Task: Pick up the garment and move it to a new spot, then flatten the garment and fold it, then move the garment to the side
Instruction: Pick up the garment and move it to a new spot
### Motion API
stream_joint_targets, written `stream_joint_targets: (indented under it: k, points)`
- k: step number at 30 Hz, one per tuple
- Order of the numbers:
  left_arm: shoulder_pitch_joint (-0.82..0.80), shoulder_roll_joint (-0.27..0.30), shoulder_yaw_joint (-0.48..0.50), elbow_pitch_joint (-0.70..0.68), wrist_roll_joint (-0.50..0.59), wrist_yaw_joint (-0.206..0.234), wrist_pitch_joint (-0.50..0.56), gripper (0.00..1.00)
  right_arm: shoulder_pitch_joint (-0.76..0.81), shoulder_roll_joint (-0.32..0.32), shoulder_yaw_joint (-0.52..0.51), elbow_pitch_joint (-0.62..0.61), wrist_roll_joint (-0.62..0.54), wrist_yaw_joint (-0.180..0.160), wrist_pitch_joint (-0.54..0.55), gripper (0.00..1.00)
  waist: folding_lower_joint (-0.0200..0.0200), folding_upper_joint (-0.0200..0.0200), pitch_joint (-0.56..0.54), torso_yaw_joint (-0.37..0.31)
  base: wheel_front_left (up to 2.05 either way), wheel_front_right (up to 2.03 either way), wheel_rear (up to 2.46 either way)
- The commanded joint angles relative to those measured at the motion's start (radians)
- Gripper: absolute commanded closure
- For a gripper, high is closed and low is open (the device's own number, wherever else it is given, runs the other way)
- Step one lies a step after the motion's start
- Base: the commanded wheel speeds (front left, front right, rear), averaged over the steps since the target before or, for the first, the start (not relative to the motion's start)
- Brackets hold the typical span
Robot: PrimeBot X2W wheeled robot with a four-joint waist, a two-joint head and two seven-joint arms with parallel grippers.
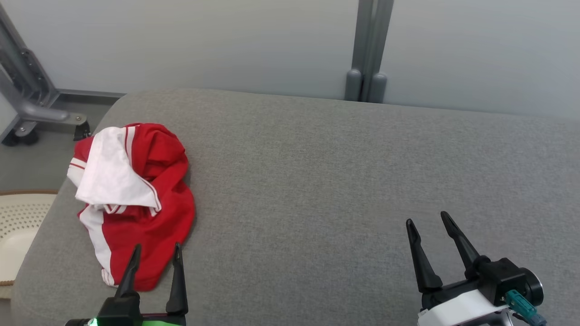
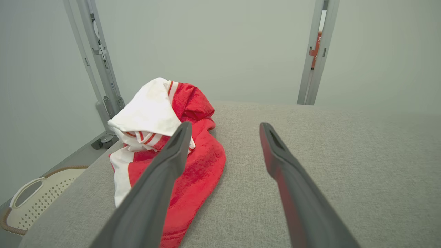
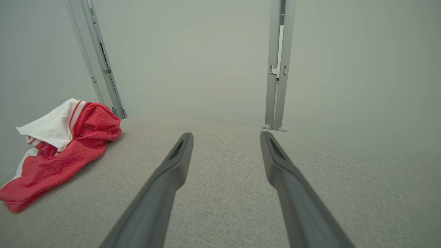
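Premises: by appearance a screened test bay in a laboratory or robotics workroom; grounds as follows. Plain pale grey partition panels (image 1: pixel 204 40) close off the far side; grey metal posts (image 1: pixel 367 45) join them; at the left a slanted metal frame (image 1: pixel 27 104) stands on a castor foot (image 1: pixel 18 136) on a bare grey floor (image 1: pixel 41 163). The working surface is a broad grey fabric-covered pad (image 1: pixel 340 181) with a rounded corner; a crumpled red and white garment (image 1: pixel 136 203) lies near its left end; a cream perforated plastic basket (image 1: pixel 22 222) with a brown rim sits on the floor just beside that end.
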Motion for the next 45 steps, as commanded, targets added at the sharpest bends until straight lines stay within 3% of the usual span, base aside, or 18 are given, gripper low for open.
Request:
stream_joint_targets:
  k: [1,15,26,34,40,45]
  points:
    - [0.016,0.001,0.006,-0.001,0.013,-0.002,-0.001,0.00,0.001,-0.002,0.003,0.003,0.008,0.000,-0.002,0.00,0.0000,0.0000,0.012,0.066,0.00,0.00,0.00]
    - [0.037,0.001,0.030,0.009,0.016,0.002,-0.001,0.00,0.003,-0.002,0.013,0.006,0.017,0.000,-0.002,0.00,0.0000,0.0000,0.004,0.244,0.00,0.00,0.00]
    - [0.025,0.006,0.059,0.005,0.037,-0.008,-0.001,0.00,0.001,-0.002,0.020,0.009,0.010,0.000,-0.002,0.00,0.0000,0.0000,0.005,0.274,0.00,0.00,0.00]
    - [-0.193,0.043,0.092,0.021,0.046,-0.046,-0.001,0.00,-0.034,-0.013,0.017,0.005,-0.051,0.000,-0.002,0.00,0.0000,0.0000,0.108,0.238,0.00,0.00,0.00]
    - [-0.499,0.078,0.117,0.260,-0.015,-0.080,0.029,0.00,-0.077,-0.081,0.031,-0.005,-0.074,0.000,-0.002,0.00,0.0000,0.0000,0.216,0.216,0.00,0.00,0.00]
    - [-0.772,0.107,0.122,0.468,-0.086,-0.101,0.197,0.00,-0.120,-0.131,0.034,-0.020,-0.078,0.000,-0.002,0.00,0.0000,0.0000,0.298,0.188,0.00,0.00,0.00]
